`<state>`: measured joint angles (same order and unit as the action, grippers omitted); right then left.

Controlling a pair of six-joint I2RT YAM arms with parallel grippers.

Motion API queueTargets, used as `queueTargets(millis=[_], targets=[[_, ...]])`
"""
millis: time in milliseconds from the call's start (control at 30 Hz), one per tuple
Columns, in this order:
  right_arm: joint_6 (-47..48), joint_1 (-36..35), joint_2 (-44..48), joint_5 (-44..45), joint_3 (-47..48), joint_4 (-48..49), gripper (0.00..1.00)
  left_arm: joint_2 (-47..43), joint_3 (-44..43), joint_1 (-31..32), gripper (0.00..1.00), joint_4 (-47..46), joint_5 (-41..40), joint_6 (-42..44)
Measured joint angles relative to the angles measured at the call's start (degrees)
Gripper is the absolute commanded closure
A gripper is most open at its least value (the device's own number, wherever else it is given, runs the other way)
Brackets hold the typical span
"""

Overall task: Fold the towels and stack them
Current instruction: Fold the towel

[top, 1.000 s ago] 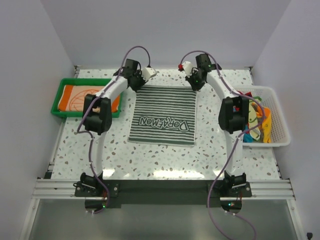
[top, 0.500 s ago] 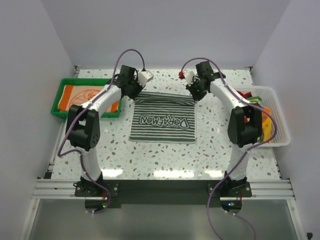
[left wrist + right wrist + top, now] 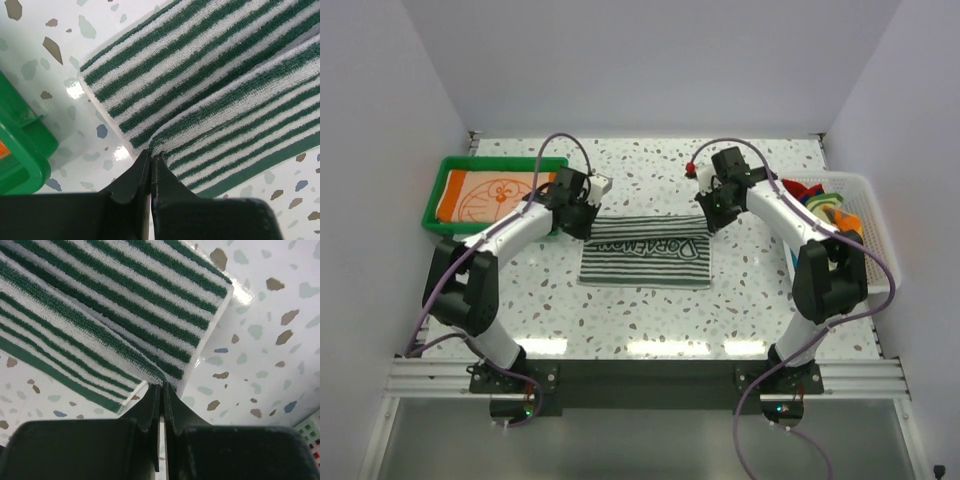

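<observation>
Lab booth, plain white walls, speckled tabletop, arms on aluminium rail

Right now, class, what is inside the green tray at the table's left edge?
An orange towel with an orange circular drawing lies flat in the green tray. Anything beneath the towel is covered and cannot be seen.

Towel dk green/white striped, tray green w/ orange cloth, table speckled white

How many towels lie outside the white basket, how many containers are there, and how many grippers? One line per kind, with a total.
Towels outside the white basket: 2 (striped towel, orange towel in the green tray)
Containers: 2 (tray, basket)
Grippers: 2 (left gripper, right gripper, both pinching the striped towel)
Total: 6
</observation>
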<state>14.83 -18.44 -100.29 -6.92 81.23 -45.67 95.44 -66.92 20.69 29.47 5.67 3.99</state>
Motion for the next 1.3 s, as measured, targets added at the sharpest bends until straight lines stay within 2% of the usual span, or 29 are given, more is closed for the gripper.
queueTargets(millis=[267, 433, 700, 833, 1000, 1300], targets=[[-7.3, -1.6, 1.8, 1.6, -7.2, 1.0, 1.0, -1.3, 1.0, 0.7, 1.0, 0.3, -1.2, -4.0], [-9.0, -2.9, 2.7, 2.9, -8.1, 1.0, 1.0, -1.3, 0.3, 1.2, 1.0, 2.7, -2.6, -6.0], [-11.7, -4.1, 9.9, 3.1, -9.0, 0.9, 1.0, -5.1, -0.2, 1.2, 1.0, 5.3, -4.1, -8.1], [-12.9, -4.7, 11.9, 2.7, -12.9, 2.1, 1.0, -8.3, 3.2, 1.6, 1.0, 4.4, -3.8, -9.2], [-14.4, -4.9, 10.5, 1.4, -17.8, 3.3, 1.0, -7.8, 9.7, 2.6, 1.0, 4.0, -1.8, -10.6], [-15.7, -4.9, 6.3, 1.2, -19.2, 6.1, 1.0, -7.2, 14.2, 3.1, 1.0, 1.4, -1.0, -12.7]])
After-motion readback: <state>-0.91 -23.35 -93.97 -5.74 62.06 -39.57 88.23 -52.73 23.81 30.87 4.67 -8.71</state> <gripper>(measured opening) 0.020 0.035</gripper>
